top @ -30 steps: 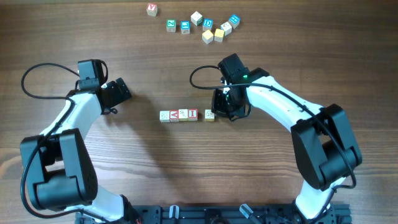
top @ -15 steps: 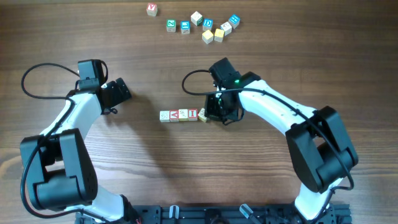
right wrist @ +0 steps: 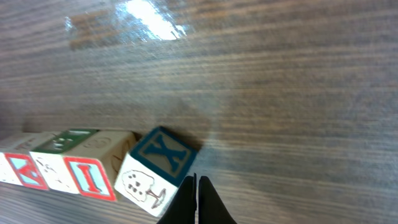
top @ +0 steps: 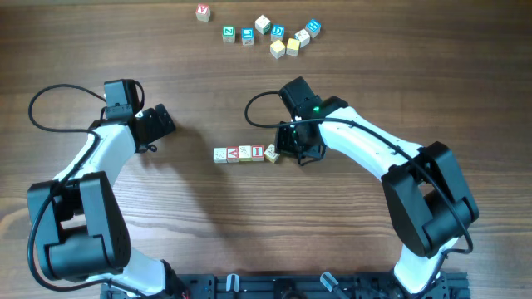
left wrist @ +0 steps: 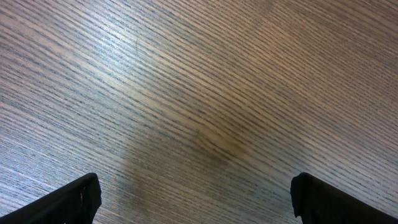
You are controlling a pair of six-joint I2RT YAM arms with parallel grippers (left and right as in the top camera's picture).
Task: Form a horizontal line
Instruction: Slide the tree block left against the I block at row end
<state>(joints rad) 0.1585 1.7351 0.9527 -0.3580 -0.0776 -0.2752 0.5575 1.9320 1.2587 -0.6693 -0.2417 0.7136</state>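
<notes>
Horizontal line (top: 247,154) of five small cubes lies on the bench (top: 374,75), long axis running left to right across the overhead view, its right end a shade farther from the robot than its left. Order from the left end: cream face, red A, cream face, red I, then the end cube (top: 272,154). First four sit square, face to face. End cube is turned off square, one corner toward the line and touching the I cube, so the row kinks at its right end. Right wrist view shows that end cube (right wrist: 155,171) with a small spotted drawing on top and a blue X on the side facing the camera; its edges run slantwise to the line's axis. Right tool (top: 288,153) clenched, fingertips pressed together with nothing between them, sitting just beside the line's right end, tip close to the end cube; contact cannot be told. Left tool (top: 160,121) released, fingers spread wide over bare wood, well apart from the line's left end and on its far side. Loose cubes (top: 274,37), some blue-lettered, some plain yellow, lie scattered well beyond the line, toward the bench's far edge.
</notes>
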